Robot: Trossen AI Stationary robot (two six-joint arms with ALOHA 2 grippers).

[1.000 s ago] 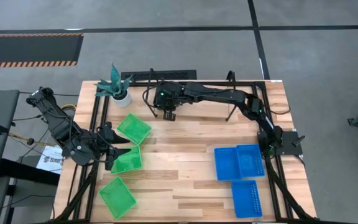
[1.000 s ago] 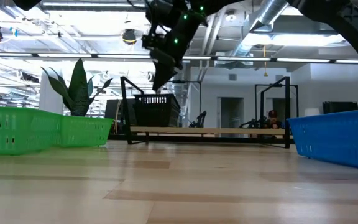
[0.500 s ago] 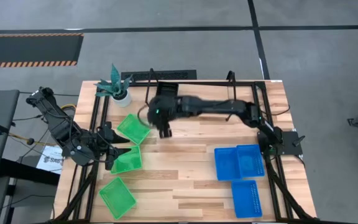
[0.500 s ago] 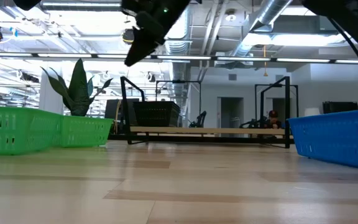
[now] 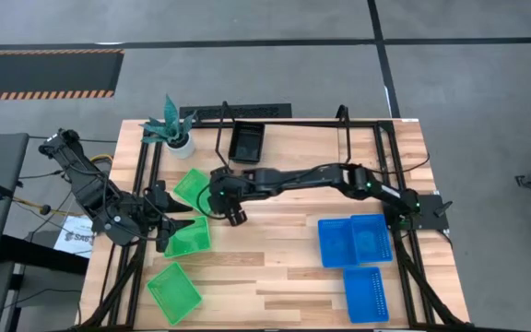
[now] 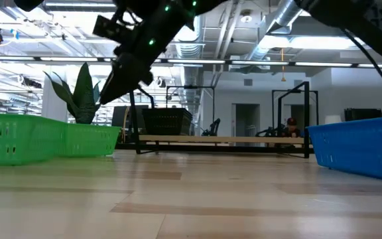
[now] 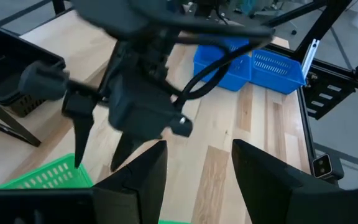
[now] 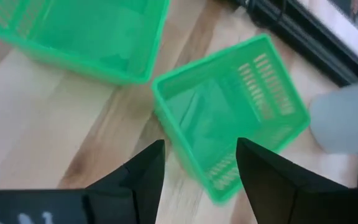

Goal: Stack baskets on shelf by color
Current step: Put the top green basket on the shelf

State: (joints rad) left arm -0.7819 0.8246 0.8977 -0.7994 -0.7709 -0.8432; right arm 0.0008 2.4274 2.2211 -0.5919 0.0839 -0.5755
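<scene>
On the table (image 5: 275, 281) we count the shelf (image 5: 339, 124) holding only black baskets (image 5: 246, 142) (count unclear); three blue baskets (image 5: 355, 242) and three green baskets (image 5: 197, 190) remain, right gripper (image 5: 230, 211) spread empty beside one, left gripper (image 5: 177, 230) unclear

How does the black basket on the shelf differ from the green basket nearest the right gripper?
The black basket sits up on the shelf at the table's back; the green basket lies on the tabletop, turned at an angle. The right gripper, fingers open, hovers over the green one, away from the black one. Both are shallow, perforated and rectangular.
</scene>
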